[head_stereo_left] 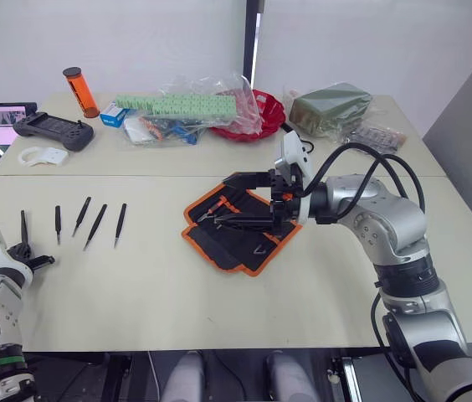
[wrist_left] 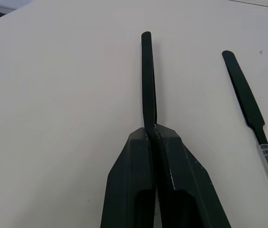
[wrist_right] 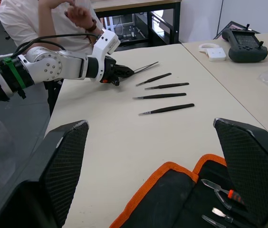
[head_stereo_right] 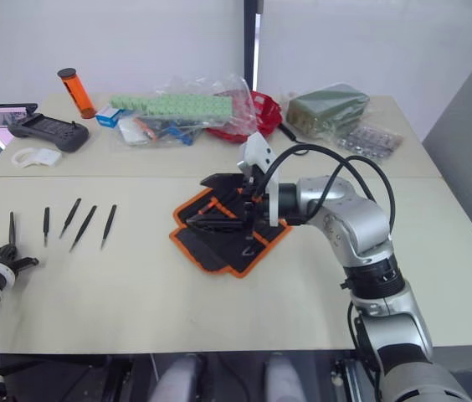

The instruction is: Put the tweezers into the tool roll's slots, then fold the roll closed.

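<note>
While left end effector (head_stereo_left: 25,251) grips tweezers (head_stereo_left: 23,226), right end effector (head_stereo_left: 240,201) spread above tool roll (head_stereo_left: 240,230) on beige table (head_stereo_left: 177,285).

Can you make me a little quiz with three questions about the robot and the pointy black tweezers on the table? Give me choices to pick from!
1. How many tweezers lie loose on the table, not held?
A. Two
B. Four
C. Six

2. What is the left tool doing?
A. It is shut on a tweezer
B. It is wide open over a bowl
C. It is pressing a button

3. Where is the right tool?
A. Beside the orange tube
C. On the laptop
B. Over the open tool roll

Answers:
1. B: four loose tweezers lie in a row on the table.
2. A: the left tool pinches the held tweezer.
3. B: the right tool hangs open above the tool roll.
</note>
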